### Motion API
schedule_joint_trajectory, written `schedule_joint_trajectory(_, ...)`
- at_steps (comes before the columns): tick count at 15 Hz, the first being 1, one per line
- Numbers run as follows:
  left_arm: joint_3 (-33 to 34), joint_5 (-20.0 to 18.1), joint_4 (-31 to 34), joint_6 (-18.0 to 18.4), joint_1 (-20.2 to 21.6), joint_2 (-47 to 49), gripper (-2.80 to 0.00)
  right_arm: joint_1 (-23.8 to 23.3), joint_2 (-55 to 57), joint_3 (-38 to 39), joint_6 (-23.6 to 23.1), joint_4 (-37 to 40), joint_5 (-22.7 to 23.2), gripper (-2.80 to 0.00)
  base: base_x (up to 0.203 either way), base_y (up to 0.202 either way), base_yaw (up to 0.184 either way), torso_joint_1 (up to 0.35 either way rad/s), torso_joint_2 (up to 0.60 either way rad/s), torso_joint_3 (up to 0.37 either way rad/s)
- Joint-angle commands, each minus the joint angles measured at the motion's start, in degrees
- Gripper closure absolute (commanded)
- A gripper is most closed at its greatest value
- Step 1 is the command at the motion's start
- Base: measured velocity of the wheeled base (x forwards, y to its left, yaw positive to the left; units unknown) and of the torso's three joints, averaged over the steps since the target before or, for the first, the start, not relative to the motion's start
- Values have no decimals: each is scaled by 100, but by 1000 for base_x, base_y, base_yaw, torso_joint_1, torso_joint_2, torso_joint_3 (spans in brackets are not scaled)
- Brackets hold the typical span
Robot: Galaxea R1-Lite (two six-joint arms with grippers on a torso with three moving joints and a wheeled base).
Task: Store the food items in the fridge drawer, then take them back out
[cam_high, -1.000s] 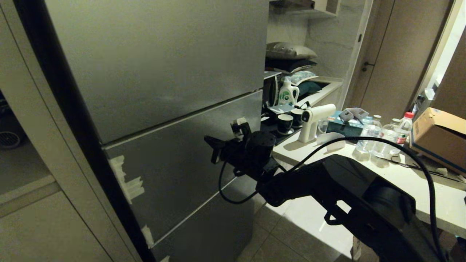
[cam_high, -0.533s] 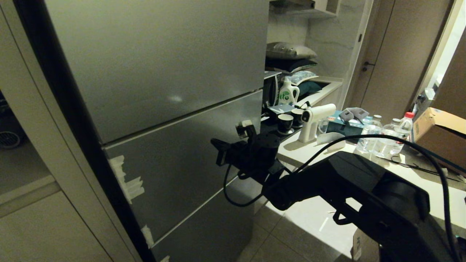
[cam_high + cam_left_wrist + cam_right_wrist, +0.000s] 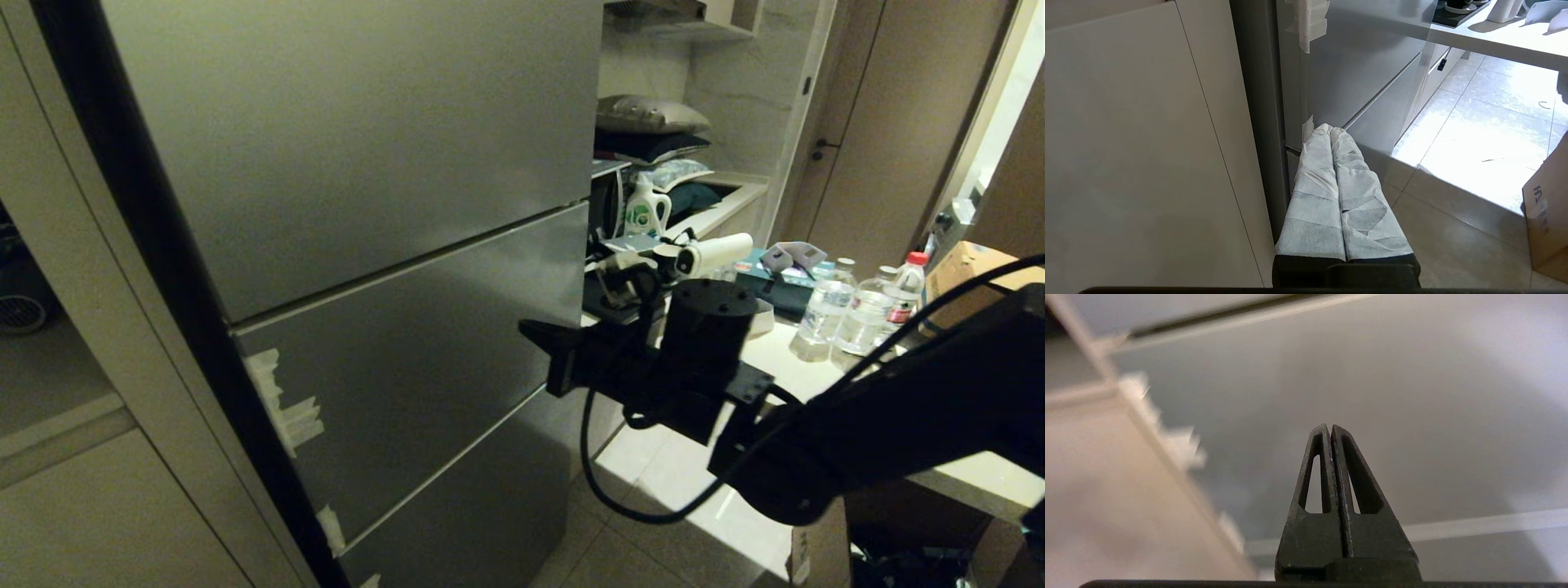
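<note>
Held the right gripper (image 3: 540, 334) clenched empty, level before the shut grey fridge panels (image 3: 392, 327), presumably clear of them; left gripper (image 3: 1331, 132) parked low, pinched shut; drawer and food items unseen.

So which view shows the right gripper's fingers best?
The right wrist view: the right gripper fills the centre, black fingers pressed shut, pointing at the grey fridge panel. The head view shows it side-on; the left wrist view misses it.
</note>
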Motion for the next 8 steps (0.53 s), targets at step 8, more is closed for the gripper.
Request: schedule_joint_trajectory(8, -1, 2, 4, -1, 0, 0, 0, -13, -2543, 4823, -133, -1620, -109, 0, 0, 0, 0, 0, 0, 0)
